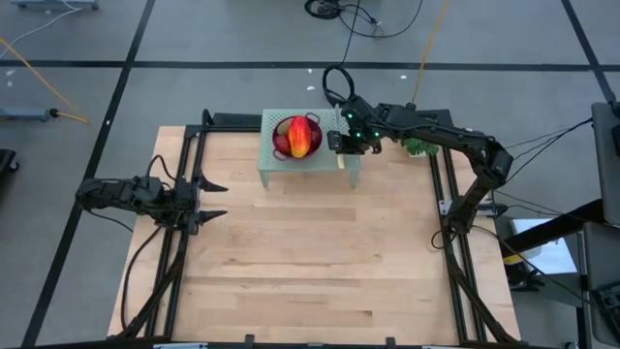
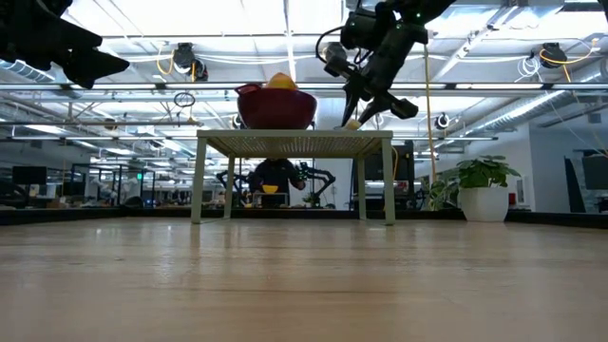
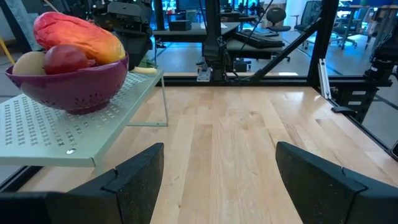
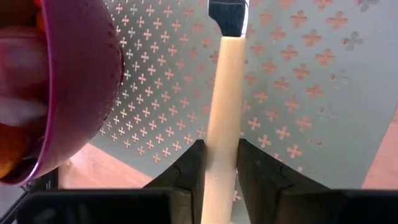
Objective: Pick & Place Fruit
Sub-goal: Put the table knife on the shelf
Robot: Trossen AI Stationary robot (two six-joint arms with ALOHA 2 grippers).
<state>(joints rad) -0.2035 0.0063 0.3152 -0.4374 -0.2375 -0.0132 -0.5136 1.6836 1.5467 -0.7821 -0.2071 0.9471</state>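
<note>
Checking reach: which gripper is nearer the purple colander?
Right. The right gripper is over the green stand just beside the purple colander, fingers around the knife handle. The left gripper hangs open, well away over the bare table.

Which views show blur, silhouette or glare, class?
Right wrist view: the purple perforated colander bowl looms soft and blurred, while the pale yellow knife handle stays sharper. Low view: bright ceiling lights leave the right gripper a dark silhouette.

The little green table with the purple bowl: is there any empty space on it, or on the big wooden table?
The green perforated stand is crowded: the purple bowl of fruit takes its middle, and the right gripper grips the yellow knife handle beside it. The wooden table is bare between the stand and the open left gripper.
</note>
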